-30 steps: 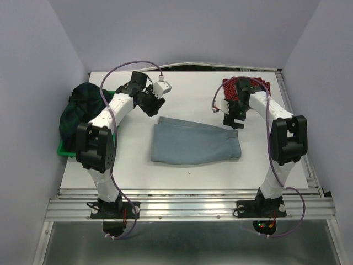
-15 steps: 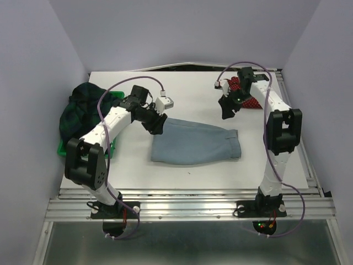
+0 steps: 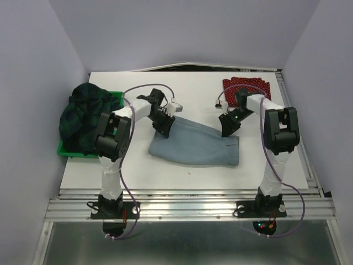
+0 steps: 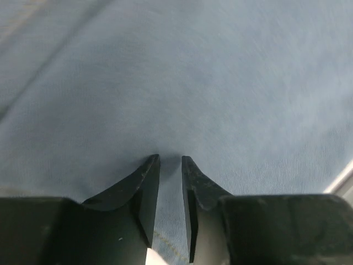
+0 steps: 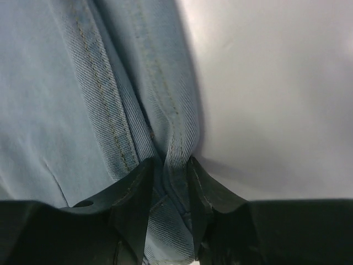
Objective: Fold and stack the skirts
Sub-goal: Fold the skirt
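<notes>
The light blue-grey denim skirt (image 3: 196, 144) lies flat mid-table. My left gripper (image 3: 164, 128) is at its far left corner; in the left wrist view the jaws (image 4: 170, 158) stand part open over the denim (image 4: 193, 72). At the far right corner, my right gripper (image 3: 228, 130) is part open at the skirt's stitched hem (image 5: 170, 160), which bunches up between the fingers. A red dotted skirt (image 3: 246, 88) lies folded at the back right. The dark plaid skirt (image 3: 85, 113) is heaped in the green bin (image 3: 83, 153) on the left.
The bin sits at the table's left edge. White tabletop (image 5: 276, 83) shows right of the denim hem. Metal rails (image 3: 187, 207) run along the near edge, by the arm bases. Walls close in at the back and both sides.
Both arms came down onto the denim skirt's far corners and their jaws narrowed over the cloth. The right arm moved away from the red skirt. The denim's far edge has shifted.
</notes>
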You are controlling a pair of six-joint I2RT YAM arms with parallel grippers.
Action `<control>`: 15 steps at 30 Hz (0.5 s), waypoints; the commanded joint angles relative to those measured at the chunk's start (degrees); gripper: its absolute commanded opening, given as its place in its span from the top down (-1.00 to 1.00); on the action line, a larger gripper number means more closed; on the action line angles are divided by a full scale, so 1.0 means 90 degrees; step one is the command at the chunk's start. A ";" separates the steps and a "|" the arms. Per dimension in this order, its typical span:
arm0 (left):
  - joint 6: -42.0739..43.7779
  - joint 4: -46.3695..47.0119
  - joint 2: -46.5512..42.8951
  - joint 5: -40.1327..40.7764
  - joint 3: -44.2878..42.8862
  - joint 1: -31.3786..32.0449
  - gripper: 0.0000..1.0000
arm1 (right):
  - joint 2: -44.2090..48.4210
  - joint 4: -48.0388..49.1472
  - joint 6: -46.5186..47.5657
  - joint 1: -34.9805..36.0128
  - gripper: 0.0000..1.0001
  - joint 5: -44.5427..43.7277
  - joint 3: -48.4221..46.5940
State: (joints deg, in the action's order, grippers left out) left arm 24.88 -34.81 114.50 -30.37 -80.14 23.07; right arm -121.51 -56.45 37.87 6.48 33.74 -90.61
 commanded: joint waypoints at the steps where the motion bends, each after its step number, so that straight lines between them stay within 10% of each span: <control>1: 0.0242 -0.0028 0.0878 0.0805 -0.1541 -0.0307 0.35 | 0.0688 -0.0027 -0.0593 0.0032 0.31 0.0547 0.0926; 10: 0.0595 -0.0850 0.3379 0.2143 -0.6812 -0.0366 0.19 | 0.1011 0.0869 -0.2406 0.1513 0.07 0.2226 0.1591; 15: 0.0136 0.0692 0.2174 0.2388 -0.5826 -0.0425 -0.11 | 0.1079 0.2335 -0.3874 0.1731 -0.30 0.3107 0.1650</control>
State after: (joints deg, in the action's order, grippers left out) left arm 28.14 -36.29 145.95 -12.58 -136.81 19.75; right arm -115.68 -47.09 15.07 21.93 52.60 -75.96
